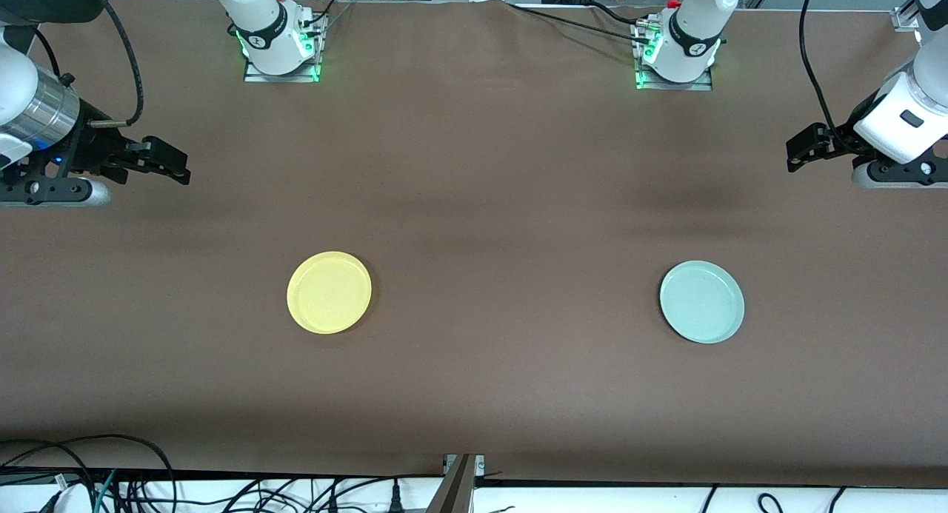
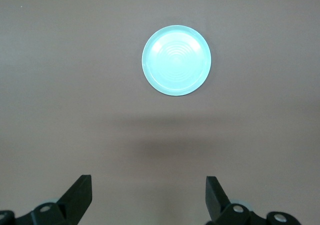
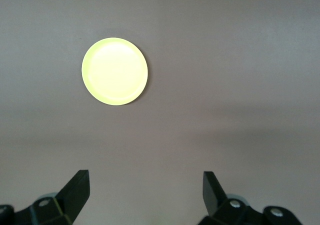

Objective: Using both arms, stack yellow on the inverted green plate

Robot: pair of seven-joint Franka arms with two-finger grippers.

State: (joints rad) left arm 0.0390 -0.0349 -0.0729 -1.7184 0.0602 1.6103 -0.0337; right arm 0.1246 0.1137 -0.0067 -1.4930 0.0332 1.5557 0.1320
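The yellow plate (image 1: 329, 292) lies flat on the brown table toward the right arm's end, hollow side up; it also shows in the right wrist view (image 3: 114, 78). The green plate (image 1: 701, 301) lies flat toward the left arm's end, apparently rim up, with concentric rings on its upward face in the left wrist view (image 2: 176, 60). My right gripper (image 1: 180, 169) (image 3: 146, 181) is open and empty, up over the right arm's end of the table, well away from the yellow plate. My left gripper (image 1: 795, 155) (image 2: 149, 185) is open and empty over the left arm's end, well away from the green plate.
The two arm bases (image 1: 280, 43) (image 1: 678, 50) stand at the table's edge farthest from the front camera. Loose black cables (image 1: 133, 483) lie past the table's nearest edge. The brown table cloth (image 1: 503, 306) is bare between the plates.
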